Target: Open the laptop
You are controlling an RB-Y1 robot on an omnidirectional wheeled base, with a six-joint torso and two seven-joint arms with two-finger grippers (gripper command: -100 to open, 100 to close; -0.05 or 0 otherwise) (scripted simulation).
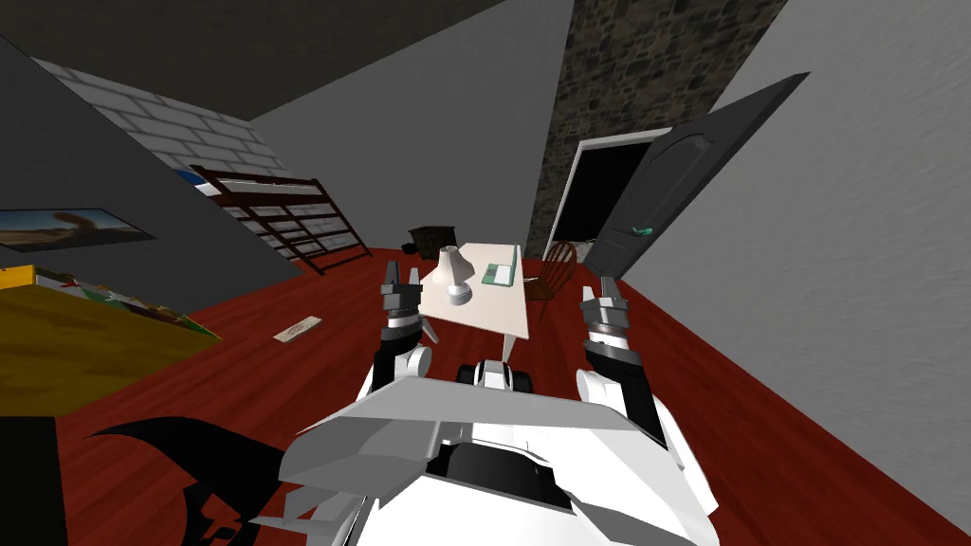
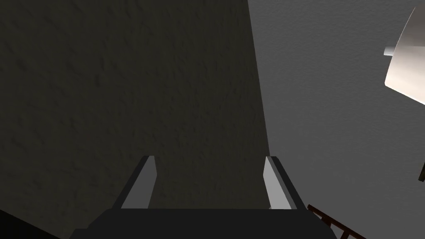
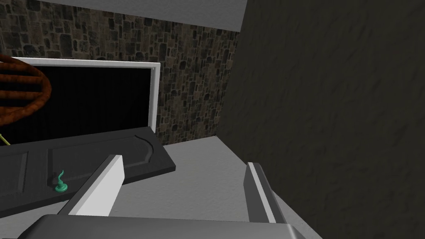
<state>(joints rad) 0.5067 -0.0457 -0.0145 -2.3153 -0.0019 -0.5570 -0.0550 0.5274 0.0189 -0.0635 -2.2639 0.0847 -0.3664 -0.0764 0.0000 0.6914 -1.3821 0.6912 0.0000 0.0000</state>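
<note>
A teal and white laptop (image 1: 499,274) lies on the far right part of a white table (image 1: 493,308) ahead of me, and its lid seems to stand up along its right side. My left gripper (image 1: 401,277) (image 2: 210,162) is raised in front of the table's left edge, open and empty. Open and empty too, my right gripper (image 1: 603,287) (image 3: 184,164) is held up to the right of the table. Both are well short of the laptop.
A white lamp (image 1: 455,272) (image 2: 409,62) stands on the table left of the laptop. A wooden chair (image 1: 556,269) (image 3: 20,93) sits at the table's far right. A dark door (image 1: 664,190) (image 3: 83,162) stands open beside a black doorway (image 1: 599,201). A flat board (image 1: 297,329) lies on the red floor.
</note>
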